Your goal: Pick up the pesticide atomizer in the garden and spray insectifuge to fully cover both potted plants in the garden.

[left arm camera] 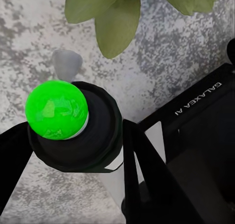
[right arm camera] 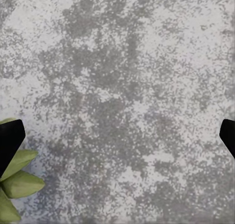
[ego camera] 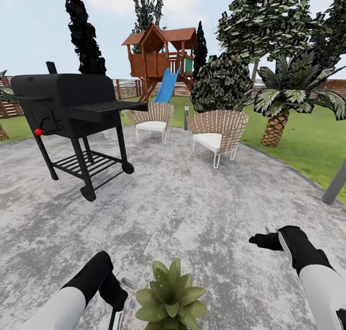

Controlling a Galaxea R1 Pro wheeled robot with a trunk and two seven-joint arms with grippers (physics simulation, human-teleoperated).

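With the left gripper clamped on the dark, green-capped atomizer beside a green-leaved potted plant, spraying appears imminent; the right gripper is spread, empty.

Only one bit of readable text – "GALAXEA AI" in white letters, printed on the robot's black body panel. Nothing else legible anywhere.
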